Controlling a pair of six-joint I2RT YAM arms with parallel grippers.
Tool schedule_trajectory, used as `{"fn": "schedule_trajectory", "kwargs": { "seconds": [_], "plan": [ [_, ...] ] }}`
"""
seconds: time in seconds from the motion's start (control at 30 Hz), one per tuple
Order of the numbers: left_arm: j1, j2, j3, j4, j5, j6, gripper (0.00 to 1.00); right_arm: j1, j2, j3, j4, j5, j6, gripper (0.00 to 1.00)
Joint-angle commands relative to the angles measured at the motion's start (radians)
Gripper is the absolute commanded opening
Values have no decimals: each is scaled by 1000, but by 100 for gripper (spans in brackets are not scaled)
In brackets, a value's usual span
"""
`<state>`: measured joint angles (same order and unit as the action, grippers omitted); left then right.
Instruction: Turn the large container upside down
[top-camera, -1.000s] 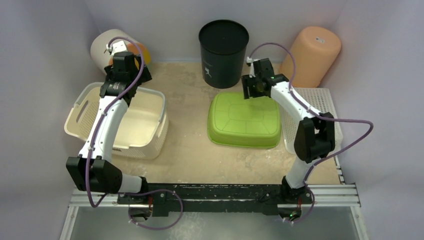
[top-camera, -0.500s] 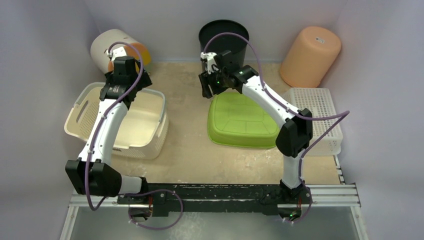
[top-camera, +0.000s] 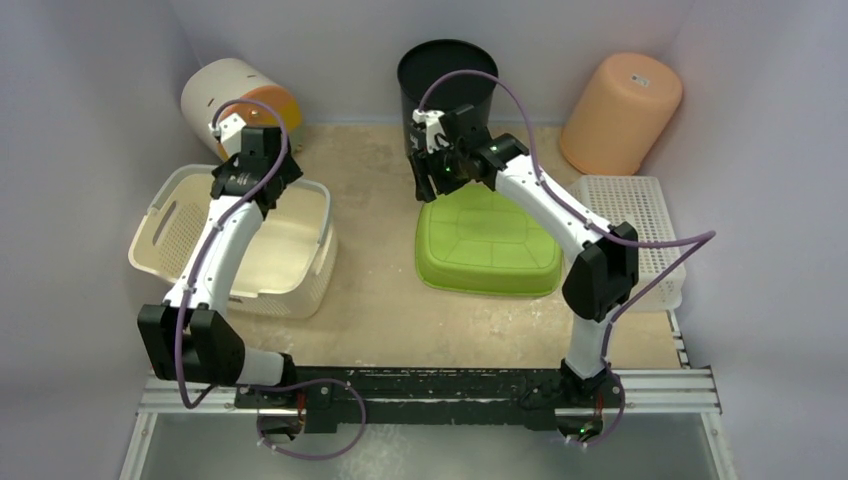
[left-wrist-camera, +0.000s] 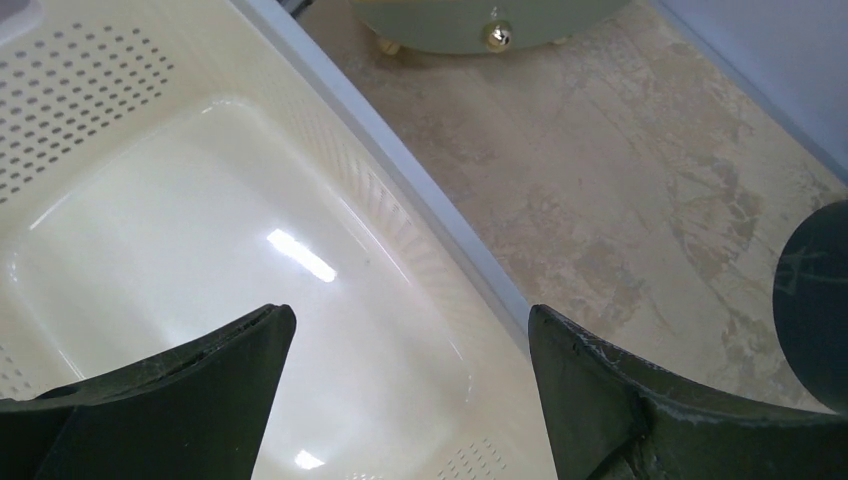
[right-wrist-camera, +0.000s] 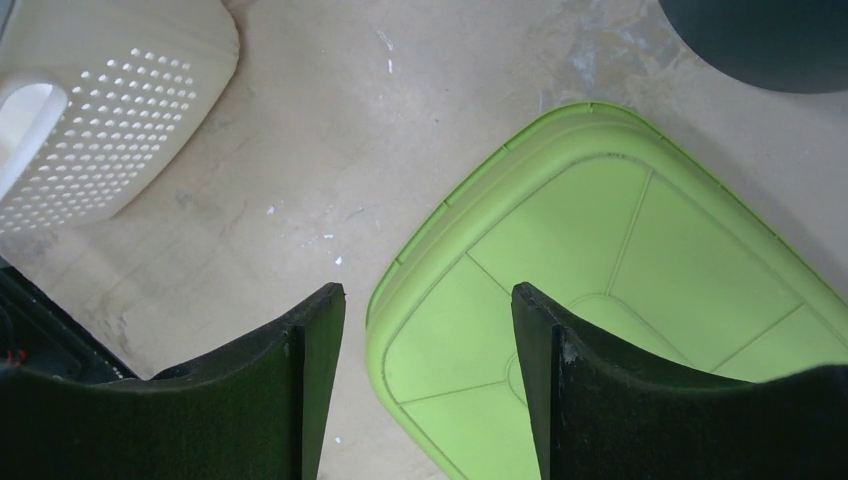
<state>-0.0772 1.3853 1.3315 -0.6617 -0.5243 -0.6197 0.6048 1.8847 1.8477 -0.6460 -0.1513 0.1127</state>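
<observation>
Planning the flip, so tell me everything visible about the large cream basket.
The cream basket is glossy plastic, rectangular with rounded corners, perforated wall panels and a cut-out handle at its left end. It stands upright, mouth up, empty, on the table at left. The open left gripper is over its back rim; contact unclear.

The large container (left-wrist-camera: 180, 280) is cream plastic; its smooth inner floor is glossy with bright glints, and its walls are perforated. The lime-green tub (right-wrist-camera: 600, 290) is smooth plastic with a duller, satin sheen. The tabletop (left-wrist-camera: 620, 190) looks matt, rough, mottled and scuffed.
</observation>
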Motion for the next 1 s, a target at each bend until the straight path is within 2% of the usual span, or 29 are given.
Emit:
{"fn": "schedule_trajectory", "kwargs": {
  "seconds": [0.0, 0.1, 0.3, 0.33, 0.47, 0.57, 0.6, 0.8, 0.97],
  "plan": [
    [-4, 10, -59, 142, -34, -159, 88, 2, -61, -26, -7, -2, -14, 65],
    [-4, 40, -81, 215, -31, -210, 85, 3, -69, -41, -15, 9, -29, 65],
    [-4, 104, -100, 266, -31, -230, 72, -2, -76, -72, -15, 27, -39, 65],
    [-4, 107, -105, 267, -31, -230, 66, -1, -75, -75, -15, 28, -40, 65],
    [-4, 112, -127, 267, -28, -228, 33, -7, -66, -79, -16, 30, -46, 65],
    [-4, 113, -151, 261, -35, -228, 18, -13, -58, -71, -19, 29, -53, 65],
    [-4, 112, -160, 262, -34, -231, 2, -15, -56, -65, -21, 29, -55, 65],
    [-4, 61, -215, 294, 18, -258, 0, -31, -57, -63, -38, 50, -68, 65],
    [-36, -46, -198, 280, 45, -342, 0, -57, -78, -93, -39, 67, -70, 65]
  ]
}}
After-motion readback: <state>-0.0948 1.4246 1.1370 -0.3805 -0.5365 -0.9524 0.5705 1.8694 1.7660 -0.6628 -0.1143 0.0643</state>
